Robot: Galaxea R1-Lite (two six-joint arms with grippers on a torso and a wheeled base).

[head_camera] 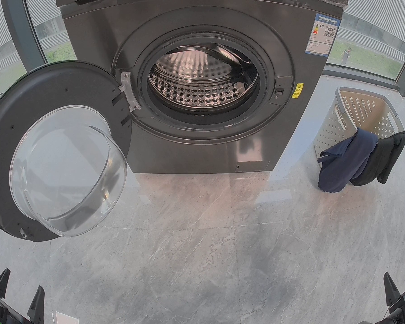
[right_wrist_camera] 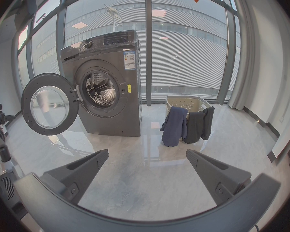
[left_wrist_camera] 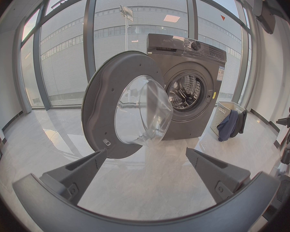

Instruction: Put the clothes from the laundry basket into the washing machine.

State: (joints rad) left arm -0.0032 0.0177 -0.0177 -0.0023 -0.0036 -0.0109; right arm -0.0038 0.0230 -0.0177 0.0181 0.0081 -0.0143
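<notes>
The floor (head_camera: 211, 257) is pale grey, stone-look tile, polished enough to throw the daylight back in soft patches. Tall windows (right_wrist_camera: 187, 55) run from floor to ceiling along the far side, split by dark upright frames (right_wrist_camera: 148, 49). Through the glass stands a long grey building (left_wrist_camera: 67, 62) with ribbed, horizontal cladding and a lamp post (left_wrist_camera: 126, 16) in front of it. A strip of grass (head_camera: 369, 61) lies lower down. Reflections of ceiling light panels (right_wrist_camera: 159, 13) float in the glass. At the right end a pale curtain (right_wrist_camera: 240, 68) hangs beside a plain white wall (right_wrist_camera: 274, 81), which has a dark skirting board (right_wrist_camera: 259, 120) along its foot.
</notes>
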